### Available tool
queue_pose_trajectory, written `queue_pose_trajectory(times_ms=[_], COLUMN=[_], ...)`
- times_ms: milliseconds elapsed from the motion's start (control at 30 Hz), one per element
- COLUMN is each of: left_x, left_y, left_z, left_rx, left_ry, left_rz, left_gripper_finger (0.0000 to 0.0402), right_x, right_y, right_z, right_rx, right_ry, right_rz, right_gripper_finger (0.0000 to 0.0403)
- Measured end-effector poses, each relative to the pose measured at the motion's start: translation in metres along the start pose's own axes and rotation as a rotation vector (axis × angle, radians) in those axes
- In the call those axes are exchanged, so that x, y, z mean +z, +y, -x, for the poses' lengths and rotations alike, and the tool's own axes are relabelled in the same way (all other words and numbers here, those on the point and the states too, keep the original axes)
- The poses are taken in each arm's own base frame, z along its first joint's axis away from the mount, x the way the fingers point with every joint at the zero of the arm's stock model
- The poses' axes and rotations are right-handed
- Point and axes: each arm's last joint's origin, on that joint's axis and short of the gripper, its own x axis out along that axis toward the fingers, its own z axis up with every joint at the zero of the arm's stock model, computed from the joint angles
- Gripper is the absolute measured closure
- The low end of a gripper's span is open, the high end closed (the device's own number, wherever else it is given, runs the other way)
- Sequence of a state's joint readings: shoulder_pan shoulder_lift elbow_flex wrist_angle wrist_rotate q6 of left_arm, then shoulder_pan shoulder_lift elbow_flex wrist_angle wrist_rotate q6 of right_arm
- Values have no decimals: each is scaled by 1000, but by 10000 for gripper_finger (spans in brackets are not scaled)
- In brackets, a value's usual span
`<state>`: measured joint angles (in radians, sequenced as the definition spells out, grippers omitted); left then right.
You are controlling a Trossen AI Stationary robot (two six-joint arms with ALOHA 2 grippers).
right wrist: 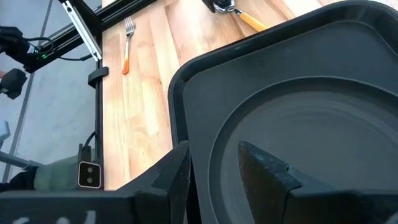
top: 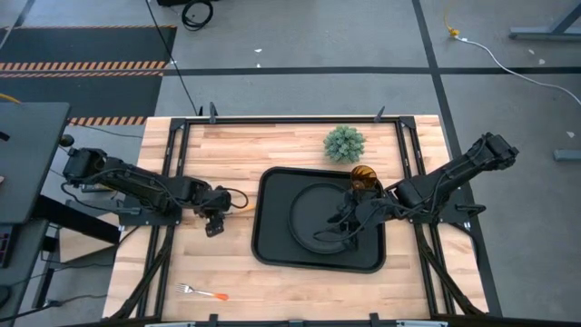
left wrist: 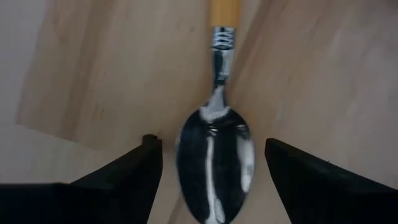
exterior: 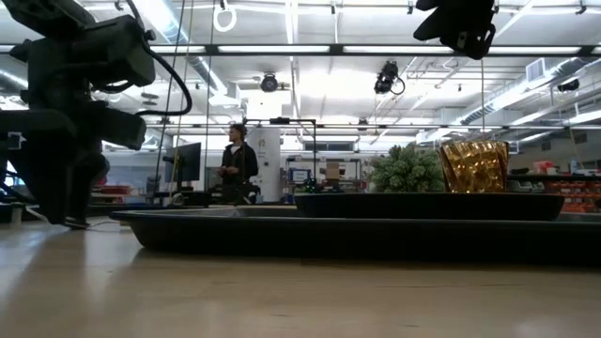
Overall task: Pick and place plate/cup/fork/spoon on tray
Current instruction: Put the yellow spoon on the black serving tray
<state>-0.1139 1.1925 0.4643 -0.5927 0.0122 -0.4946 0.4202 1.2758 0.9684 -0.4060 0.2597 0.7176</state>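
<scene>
Left gripper [top: 214, 221] lowered over the spoon [left wrist: 217, 163], fingers apart with the shiny bowl lying on the wood between them and the orange handle running on ahead toward the tray [top: 272, 238], probably lined up this way for closing on the spoon. Right gripper [right wrist: 214, 163] high over the plate [right wrist: 323, 137], fingers slightly apart and holding nothing, plate directly beneath and already flat inside the tray. Cup [top: 364, 176] just behind that gripper at the tray's far edge; fork [top: 202, 292] well apart from both grippers, on bare wood near the table's front edge.
</scene>
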Motion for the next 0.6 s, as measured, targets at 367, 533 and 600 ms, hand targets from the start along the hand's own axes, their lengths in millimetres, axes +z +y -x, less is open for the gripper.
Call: queue_pose_trajectory(times_ms=[367, 533, 600], left_x=[-13, -13, -14], left_y=[5, 6, 6], left_z=[-12, -13, -13], left_rx=[-34, -29, -35], left_ry=[51, 47, 53], left_rz=[76, 3, -1], left_gripper_finger=[116, 125, 142], right_x=[1, 5, 6], right_y=[1, -1, -2], right_z=[0, -1, -2], right_rx=[25, 36, 44], right_ry=[4, -7, -1], right_rz=[-1, -14, -19], right_gripper_finger=[261, 261, 261])
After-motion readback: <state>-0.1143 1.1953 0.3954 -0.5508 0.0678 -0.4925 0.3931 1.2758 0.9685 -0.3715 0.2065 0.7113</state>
